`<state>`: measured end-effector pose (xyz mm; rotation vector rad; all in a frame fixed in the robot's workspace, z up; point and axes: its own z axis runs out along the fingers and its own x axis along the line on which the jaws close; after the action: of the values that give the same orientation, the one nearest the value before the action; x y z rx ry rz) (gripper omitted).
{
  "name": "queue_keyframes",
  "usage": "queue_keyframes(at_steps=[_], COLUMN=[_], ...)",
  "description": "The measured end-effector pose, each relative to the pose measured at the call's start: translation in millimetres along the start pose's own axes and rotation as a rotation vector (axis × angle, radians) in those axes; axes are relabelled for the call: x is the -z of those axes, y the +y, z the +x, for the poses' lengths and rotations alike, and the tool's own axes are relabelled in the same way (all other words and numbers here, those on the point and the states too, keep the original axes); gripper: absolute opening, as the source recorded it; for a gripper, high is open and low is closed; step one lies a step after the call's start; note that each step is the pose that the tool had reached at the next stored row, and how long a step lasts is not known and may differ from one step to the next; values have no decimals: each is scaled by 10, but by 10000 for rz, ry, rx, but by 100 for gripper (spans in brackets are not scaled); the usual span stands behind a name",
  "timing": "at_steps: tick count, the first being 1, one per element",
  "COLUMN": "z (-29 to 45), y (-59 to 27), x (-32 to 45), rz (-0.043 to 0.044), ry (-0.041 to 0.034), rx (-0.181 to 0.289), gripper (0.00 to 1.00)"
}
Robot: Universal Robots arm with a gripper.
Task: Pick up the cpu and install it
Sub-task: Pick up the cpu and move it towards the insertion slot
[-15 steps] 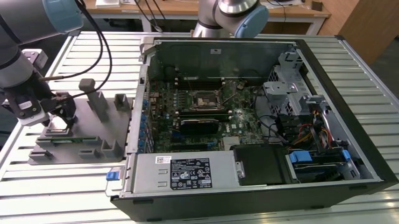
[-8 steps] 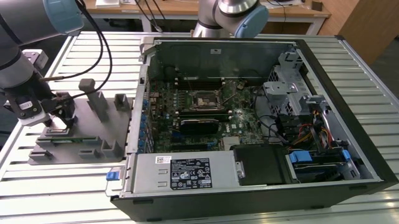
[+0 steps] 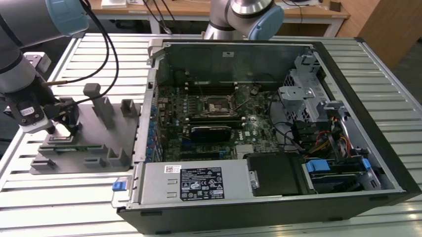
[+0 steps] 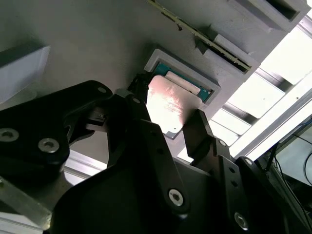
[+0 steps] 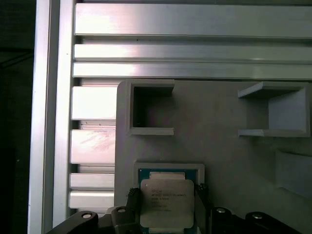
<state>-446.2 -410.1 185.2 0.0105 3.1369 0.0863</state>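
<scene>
The cpu (image 5: 165,204), a flat square chip with a pale metal top, sits in a shallow framed pocket (image 5: 168,168) of the grey fixture plate (image 3: 99,126) at the exterior view's left. My gripper (image 3: 61,129) reaches down over it, and its two black fingers (image 5: 132,199) press against opposite edges of the chip. In the second wrist view the cpu (image 4: 168,105) shines between the fingertips (image 4: 197,126), level with the pocket or just above it. The motherboard's black socket (image 3: 218,106) lies inside the open computer case (image 3: 343,163).
The fixture carries upright grey posts (image 3: 102,106) and box-shaped holders (image 5: 151,107), plus a green memory stick (image 3: 72,147) along its front. A slatted aluminium table (image 3: 59,197) lies underneath. Cables (image 3: 105,59) hang from the arm.
</scene>
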Motion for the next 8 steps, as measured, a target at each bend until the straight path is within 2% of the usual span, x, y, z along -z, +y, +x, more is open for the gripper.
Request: queue_keyframes(at_steps=[4, 5, 8], z=[1, 2, 8], y=[2, 4, 7], x=[0, 1, 2], rz=[4, 5, 5], ry=[-4, -4, -10], rx=[0, 0, 1], gripper=[55, 61, 61])
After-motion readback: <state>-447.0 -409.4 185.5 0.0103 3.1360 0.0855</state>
